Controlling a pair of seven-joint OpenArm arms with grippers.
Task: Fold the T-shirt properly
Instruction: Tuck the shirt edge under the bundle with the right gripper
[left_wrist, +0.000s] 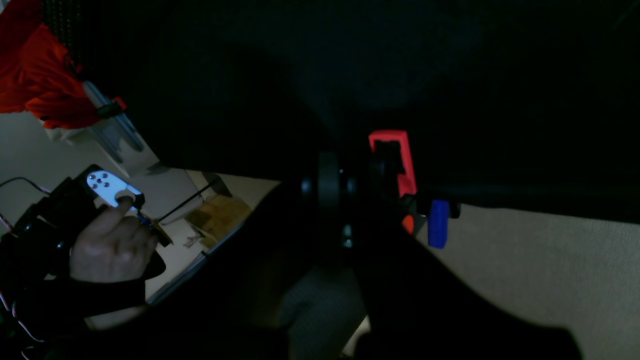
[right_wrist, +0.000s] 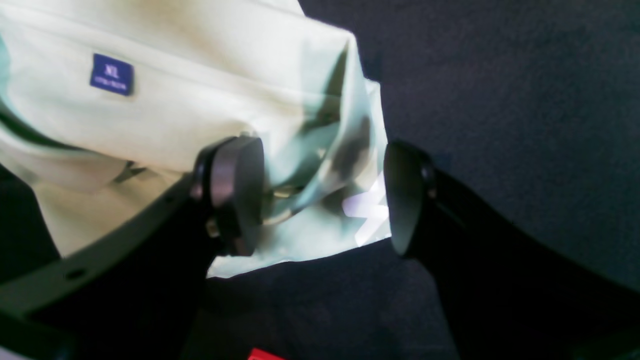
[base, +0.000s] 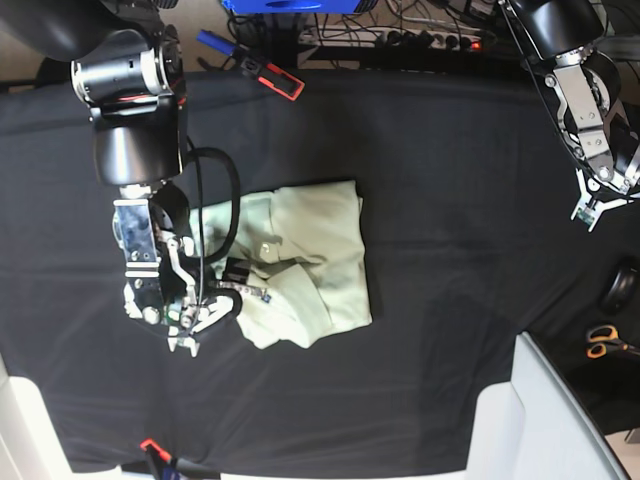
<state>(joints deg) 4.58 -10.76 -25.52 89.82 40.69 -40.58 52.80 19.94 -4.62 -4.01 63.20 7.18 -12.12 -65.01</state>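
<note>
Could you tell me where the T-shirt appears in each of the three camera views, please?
Left wrist: not in it.
Right wrist: T-shirt fills the upper left, between the right tool's pads.
Base: T-shirt at centre, on the black cloth.
Shared landmark: black table cover.

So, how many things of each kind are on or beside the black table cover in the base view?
T-shirt: 1
Scissors: 1
Red-and-black clamp: 2
Blue clamp handle: 1
Total: 5

Bare black table cover (base: 450, 200) right of the T-shirt (base: 320, 250); scissors (base: 603, 342) beyond its edge.
</note>
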